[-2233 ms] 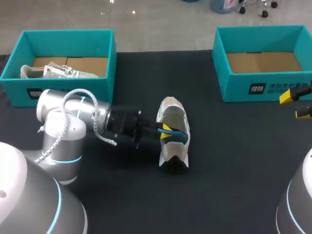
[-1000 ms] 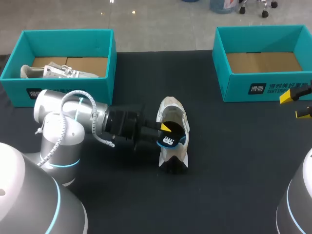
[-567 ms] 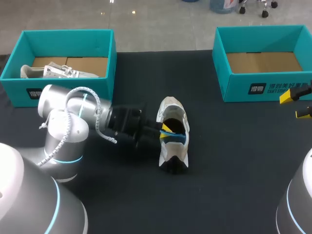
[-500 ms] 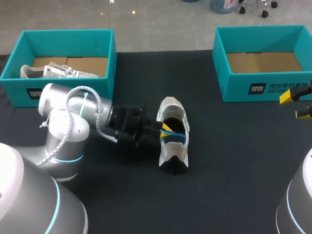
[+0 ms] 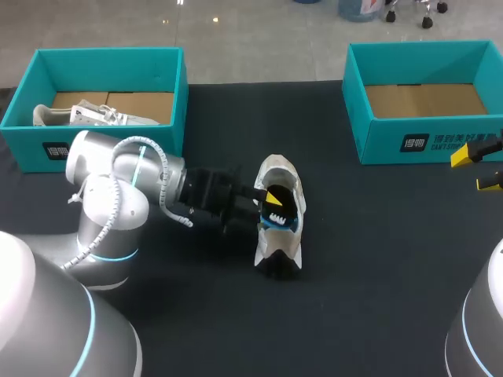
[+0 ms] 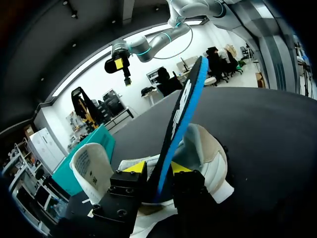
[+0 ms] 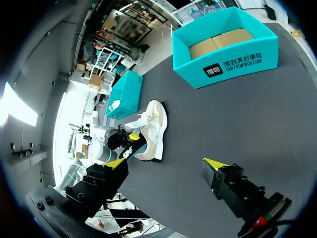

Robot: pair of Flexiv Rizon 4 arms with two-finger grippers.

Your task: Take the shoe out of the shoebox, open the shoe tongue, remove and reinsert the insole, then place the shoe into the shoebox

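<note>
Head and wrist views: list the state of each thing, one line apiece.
shoe, lying on the table
insole, standing partly out of the shoe
left gripper, shut on insole
right gripper, open, empty
left shoebox, open, holds second shoe
right shoebox, open, empty

Head view: above and behind, looking down on table [image 5: 377, 259]; left wrist close on shoe [image 6: 210, 153]; right wrist sees shoe from afar.

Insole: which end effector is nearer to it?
Left. The left end effector grips the insole at the shoe; the right end effector hangs open far off near the empty shoebox.
</note>
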